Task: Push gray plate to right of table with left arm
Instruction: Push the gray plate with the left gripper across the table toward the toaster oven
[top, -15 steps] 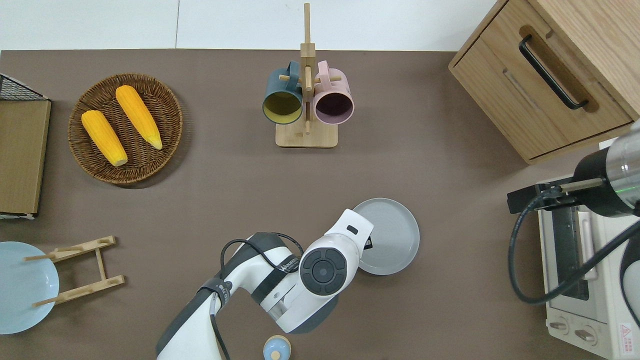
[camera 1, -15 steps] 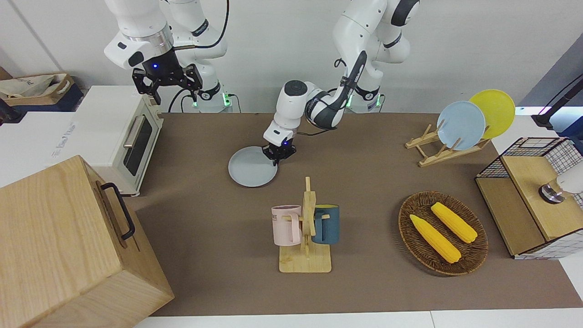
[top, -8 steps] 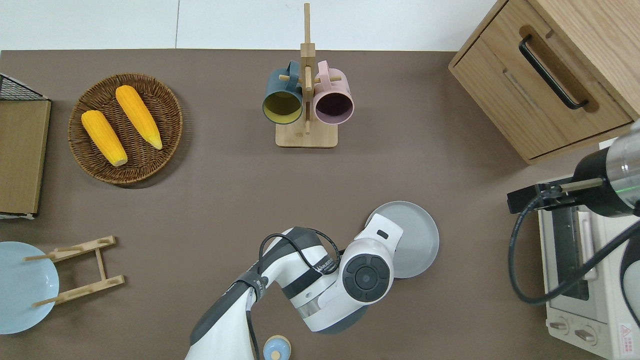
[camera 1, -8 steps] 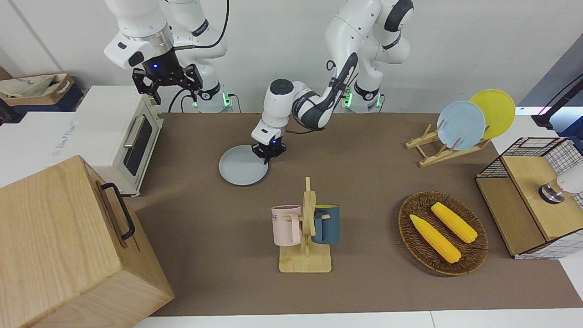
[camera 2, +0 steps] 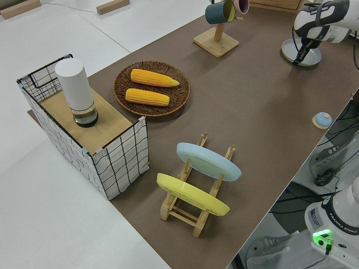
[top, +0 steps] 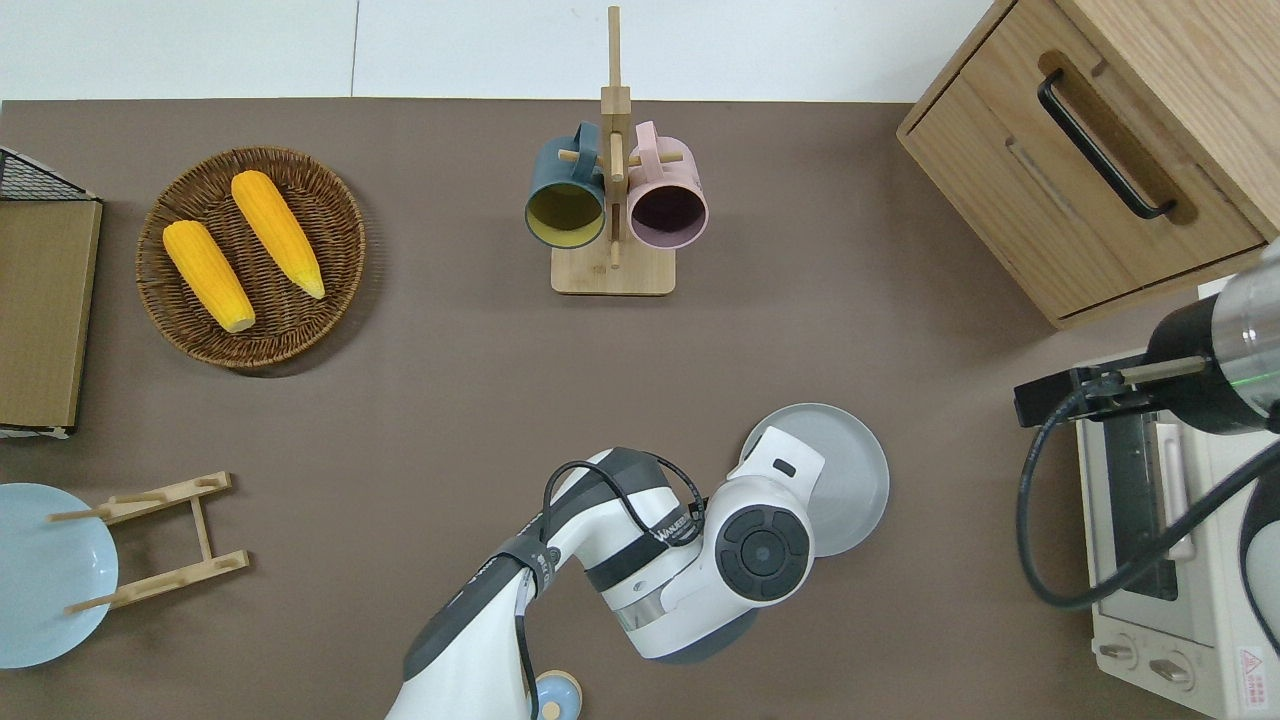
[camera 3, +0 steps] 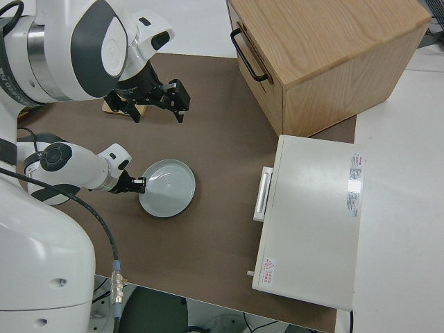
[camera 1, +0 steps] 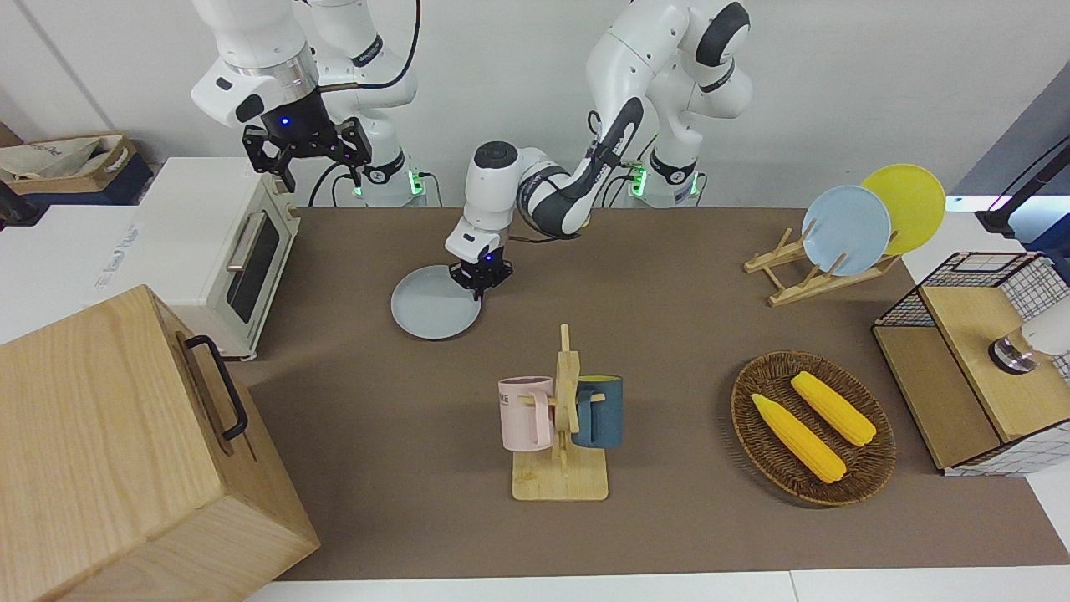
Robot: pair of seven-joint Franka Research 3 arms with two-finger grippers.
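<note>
The left arm point(camera 1: 535, 180) reaches low across the centre of the front view, elbow bent, its gripper point(camera 1: 480, 279) pointing straight down at tabletop level, fingers drawn close together. At upper left, the right arm point(camera 1: 251, 50) is parked, its gripper point(camera 1: 308, 159) spread open.

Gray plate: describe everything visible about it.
The gray plate is round, shallow and matte, pale gray with a faint blue tint and a low raised rim. It is empty and lies flat on the brown table, nearer to the robots than the mug rack, toward the right arm's end, apart from the white toaster oven. The left tool is down at the plate's edge on the left arm's side; actual contact cannot be told.
</note>
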